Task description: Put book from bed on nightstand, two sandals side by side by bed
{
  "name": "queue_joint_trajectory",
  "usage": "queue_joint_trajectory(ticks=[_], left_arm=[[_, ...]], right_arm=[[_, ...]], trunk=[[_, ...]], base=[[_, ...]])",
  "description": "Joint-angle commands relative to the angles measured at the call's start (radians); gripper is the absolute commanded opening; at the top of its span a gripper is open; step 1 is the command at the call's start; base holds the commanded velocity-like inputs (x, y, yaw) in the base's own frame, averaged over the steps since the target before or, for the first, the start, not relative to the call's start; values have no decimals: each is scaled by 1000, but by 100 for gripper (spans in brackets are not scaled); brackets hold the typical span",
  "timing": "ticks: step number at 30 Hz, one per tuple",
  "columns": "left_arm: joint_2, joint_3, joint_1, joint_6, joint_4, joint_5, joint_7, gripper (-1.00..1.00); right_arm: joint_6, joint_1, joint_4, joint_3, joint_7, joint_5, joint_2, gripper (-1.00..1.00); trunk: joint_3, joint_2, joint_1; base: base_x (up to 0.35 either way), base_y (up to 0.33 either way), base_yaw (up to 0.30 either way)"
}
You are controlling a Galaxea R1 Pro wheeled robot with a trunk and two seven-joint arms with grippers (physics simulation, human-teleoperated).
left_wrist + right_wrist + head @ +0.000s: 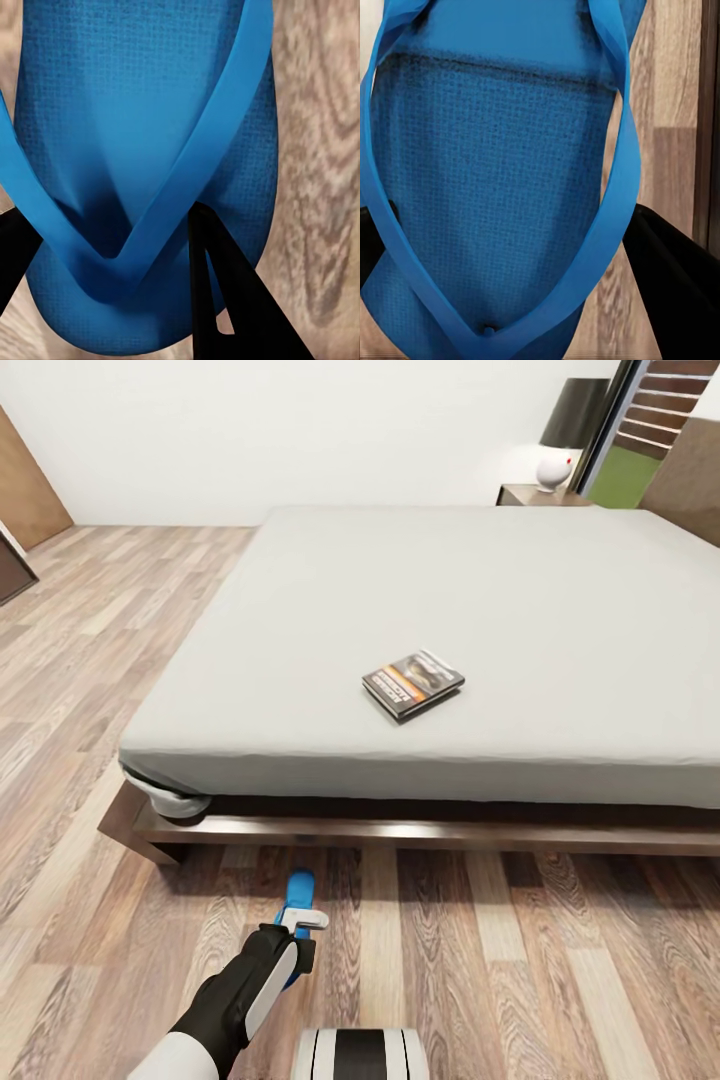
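Head view
- Bed (300, 830): low dark-brown frame, light-grey mattress, spanning most of the picture.
- Book (413, 683): lies flat on the mattress, towards the near edge, cover up, untouched.
- Nightstand (530, 495): at the far right corner of the bed, partly hidden by the mattress; a lamp (567, 435) with dark shade and white base stands on it.
- Window (650, 430): beside the lamp, slatted fence and grass behind it.
- Floor (560, 960): pale wood planks, in front of and left of the bed.
- Left gripper (300, 920): low over the floor just before the bed frame, with a blue sandal (298, 888) at its tip, heel end pointing to the bed.
- Left gripper opening: cannot be judged from this angle.

Left wrist view
- Sandal (142, 112): sole and V-strap seen close, wood floor around it.
- Left gripper fingers (225, 300): one dark finger lies across the sole beside the strap, the other at the sandal's opposite edge; they are closed upon the sandal.

Right wrist view
- Second sandal (495, 187): blue textured sole with strap, floor planks beside it.
- Right gripper fingers (667, 277): dark fingers stand either side of the sole, touching its edges; the sandal appears held.
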Motion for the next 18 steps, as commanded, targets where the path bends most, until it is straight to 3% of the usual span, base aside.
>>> queue_joint_trajectory(ticks=[1,13,18], left_arm=[[0,-3,-1,3,-1,9,12,-100],[0,-3,-1,-1,-1,9,12,-100],[3,-4,-1,-58,-1,10,10,-100]], right_arm=[[-5,-2,4,-4,8,-9,0,-100],[-5,-2,2,-4,8,-9,1,-100],[-5,-2,3,-4,8,-9,0,-100]], trunk=[[-5,-1,0],[-51,-3,6],[-70,-5,8]], base=[[0,0,0],[0,0,0],[0,0,0]])
